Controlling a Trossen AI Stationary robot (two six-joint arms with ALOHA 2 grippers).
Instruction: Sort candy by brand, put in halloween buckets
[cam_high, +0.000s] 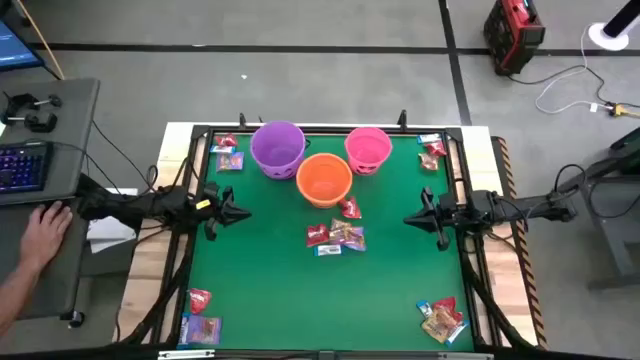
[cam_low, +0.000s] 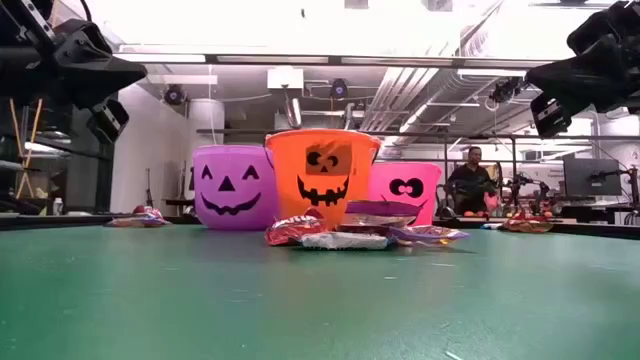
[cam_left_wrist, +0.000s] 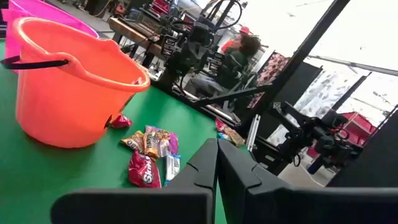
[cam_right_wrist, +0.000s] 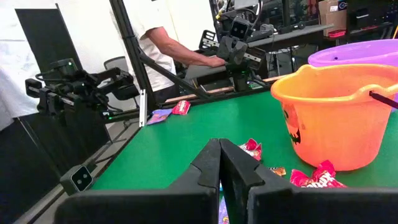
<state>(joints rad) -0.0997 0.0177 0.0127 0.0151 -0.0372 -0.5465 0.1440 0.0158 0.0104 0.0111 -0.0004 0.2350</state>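
Note:
Three buckets stand on their bases on the green mat near its far edge: purple (cam_high: 277, 147), orange (cam_high: 324, 179) and pink (cam_high: 367, 149). Wrapped candy lies flat in a cluster (cam_high: 334, 237) just in front of the orange bucket, with one red piece (cam_high: 349, 208) beside it. More candy sits at the far left (cam_high: 227, 154), far right (cam_high: 432, 151), near left (cam_high: 200, 318) and near right (cam_high: 441, 319) corners. My left gripper (cam_high: 240, 213) hovers shut at the mat's left side. My right gripper (cam_high: 408, 219) hovers shut at the right side. Both are raised above the mat.
A black frame runs around the mat's edges (cam_high: 470, 170). A person's hand (cam_high: 42, 232) rests at a desk with a keyboard (cam_high: 22, 165) left of the table. Open green mat lies between the central candy and the near edge (cam_high: 320, 310).

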